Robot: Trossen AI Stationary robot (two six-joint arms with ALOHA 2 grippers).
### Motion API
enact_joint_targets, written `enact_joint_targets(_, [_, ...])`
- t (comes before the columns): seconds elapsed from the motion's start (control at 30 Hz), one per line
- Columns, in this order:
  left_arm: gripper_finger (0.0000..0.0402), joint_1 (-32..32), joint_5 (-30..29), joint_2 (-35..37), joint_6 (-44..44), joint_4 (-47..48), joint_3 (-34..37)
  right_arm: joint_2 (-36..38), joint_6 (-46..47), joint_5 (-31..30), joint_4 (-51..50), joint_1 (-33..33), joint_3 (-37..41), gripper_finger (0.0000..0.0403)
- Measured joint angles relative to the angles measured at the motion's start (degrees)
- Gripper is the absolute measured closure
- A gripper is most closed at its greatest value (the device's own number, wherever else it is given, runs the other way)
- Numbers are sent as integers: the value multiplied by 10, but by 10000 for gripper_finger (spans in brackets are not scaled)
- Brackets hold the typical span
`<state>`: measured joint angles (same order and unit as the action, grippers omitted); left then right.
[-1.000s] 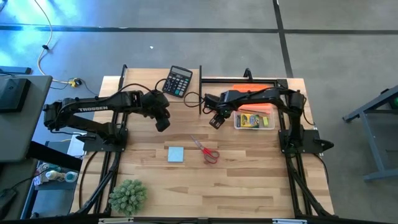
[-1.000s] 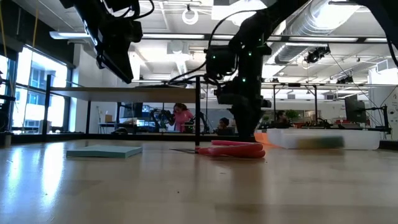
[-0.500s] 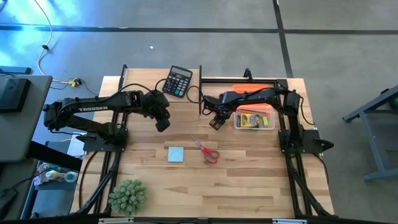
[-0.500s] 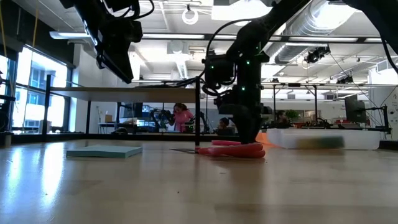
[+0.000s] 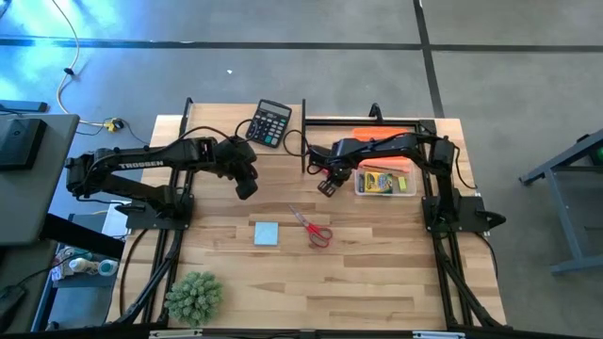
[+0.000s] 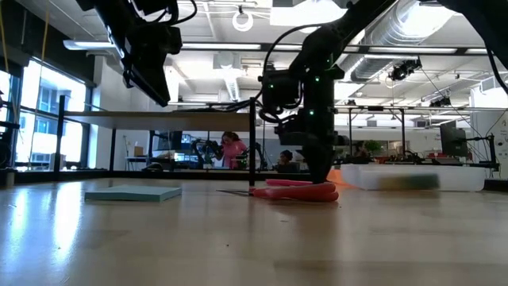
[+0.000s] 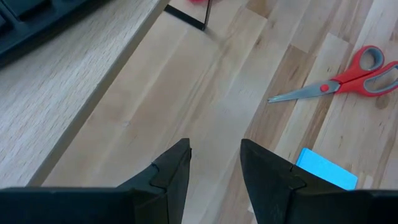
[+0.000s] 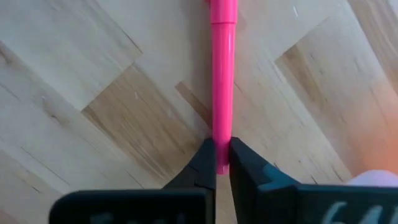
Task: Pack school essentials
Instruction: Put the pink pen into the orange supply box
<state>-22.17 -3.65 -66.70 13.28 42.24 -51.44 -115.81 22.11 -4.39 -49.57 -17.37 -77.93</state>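
Right gripper [image 8: 222, 163] is clamped on the marker [image 8: 222, 74], down at the table [image 5: 377, 273] just left of the bin [image 5: 356, 185] in the high view. From its wrist camera we see both fingers pressed against the pink barrel close to one end, so most of the marker sticks out past the fingertips. That is our main worry: held so near the end, it could swing or pivot in the grip as it lifts, and a tilted marker might catch the bin wall instead of dropping in. The barrel is round and smooth, so we also think it could roll out of a light pinch.

Left gripper [image 7: 214, 168] hangs above the table near the calculator [image 5: 270, 122], fingers slightly apart and holding nothing.

As for the marker, it is a slim, bright pink stick, lying flat on the wood, straight between the fingers. The scissors [image 5: 312, 227] and note pad [image 5: 267, 234] lie in the middle of the table, well apart from the bin, which already holds the crayon box [image 5: 379, 182].
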Motion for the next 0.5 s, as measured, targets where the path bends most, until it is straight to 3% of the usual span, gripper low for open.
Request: enact_joint_targets(0.5, [271, 0, 0, 0, 0, 0, 0, 7, -14, 17, -46, 10, 0, 398])
